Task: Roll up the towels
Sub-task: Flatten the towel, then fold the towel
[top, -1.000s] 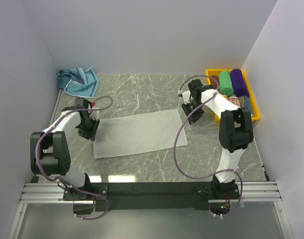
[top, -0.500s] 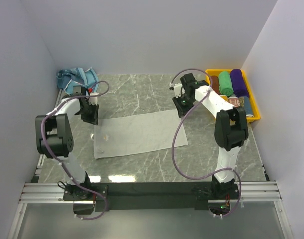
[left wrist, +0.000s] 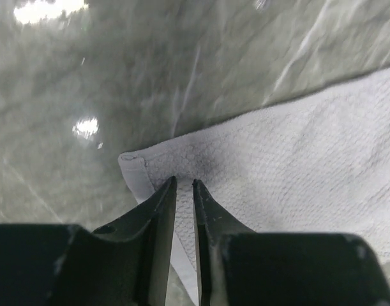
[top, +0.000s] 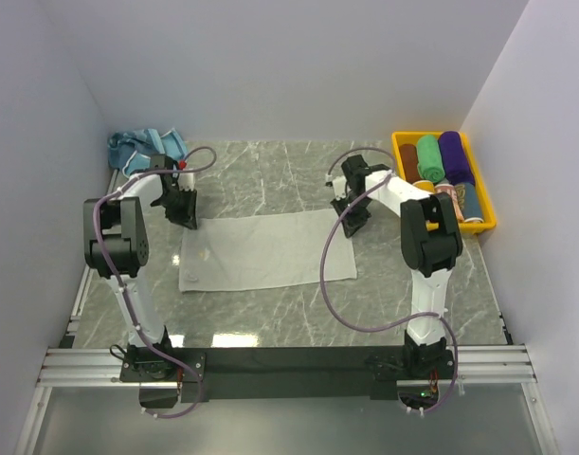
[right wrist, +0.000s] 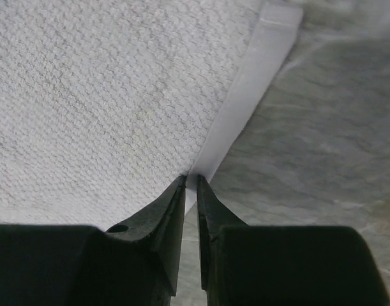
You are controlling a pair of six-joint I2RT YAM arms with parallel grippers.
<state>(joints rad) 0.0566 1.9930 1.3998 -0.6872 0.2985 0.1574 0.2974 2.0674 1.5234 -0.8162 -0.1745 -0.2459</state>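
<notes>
Flat rectangular waffle-weave towel (top: 267, 251)

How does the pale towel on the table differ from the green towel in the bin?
The pale towel lies flat; the green towel is rolled in the bin. The left gripper and right gripper pinch the pale towel; no gripper holds the green towel. Both are cloth.

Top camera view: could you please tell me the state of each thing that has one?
white towel: spread flat, unrolled
blue towel: crumpled, far left corner
coloured towels: rolled, in yellow bin
left fingers: shut on white towel's corner
right fingers: shut on white towel's edge
</notes>
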